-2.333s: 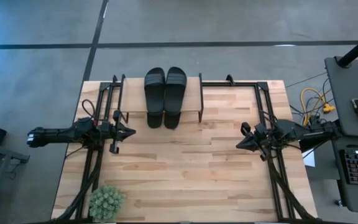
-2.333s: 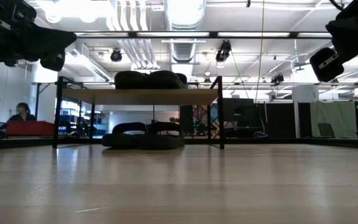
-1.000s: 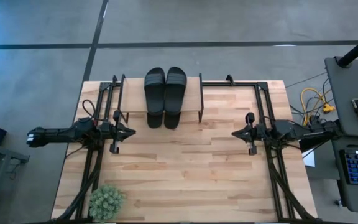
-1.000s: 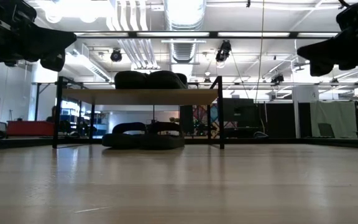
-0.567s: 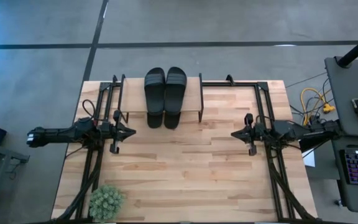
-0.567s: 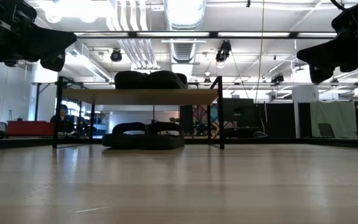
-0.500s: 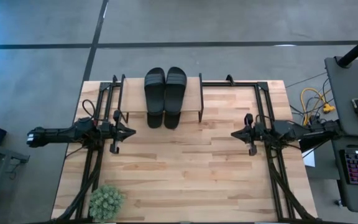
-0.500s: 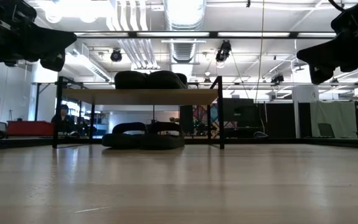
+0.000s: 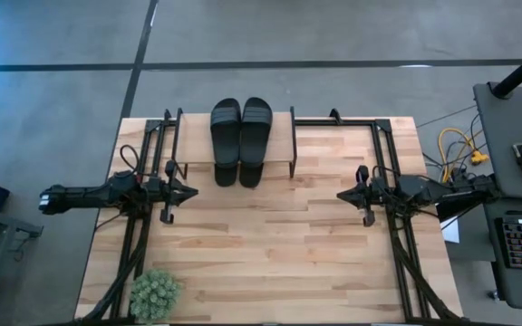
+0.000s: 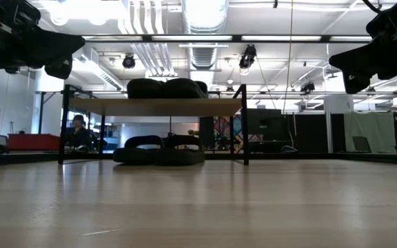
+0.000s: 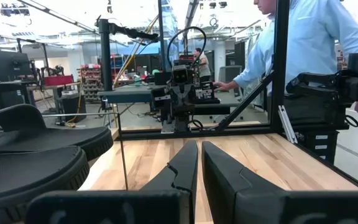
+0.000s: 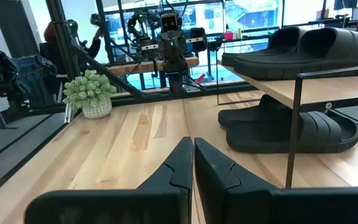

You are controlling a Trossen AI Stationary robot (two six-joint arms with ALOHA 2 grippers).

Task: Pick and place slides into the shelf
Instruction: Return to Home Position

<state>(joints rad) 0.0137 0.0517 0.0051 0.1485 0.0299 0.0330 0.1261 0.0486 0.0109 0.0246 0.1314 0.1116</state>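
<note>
Two black slides (image 9: 240,125) lie side by side on top of the shelf (image 9: 284,147) at the table's far edge. Two more slides (image 10: 160,150) rest on their soles on the table under its board (image 10: 154,107), heels poking out toward the near side (image 9: 238,174). My left gripper (image 9: 194,191) hovers at the table's left, pointing level toward the right, shut and holding nothing. My right gripper (image 9: 340,195) hovers at the table's right, pointing level toward the left, shut and holding nothing. The right wrist view shows both tiers of slides (image 12: 291,127) beside its shut fingers (image 12: 191,149).
A small green potted plant (image 9: 155,294) stands at the near left corner. Black arm frames run along both table sides (image 9: 392,163). Open wood lies between the two grippers (image 9: 261,226). A person in a light blue shirt (image 11: 309,37) stands beyond the table's right side.
My right gripper has rolled a little about the line it points along while moving a short way, still shut. The slides and the shelf have not moved.
</note>
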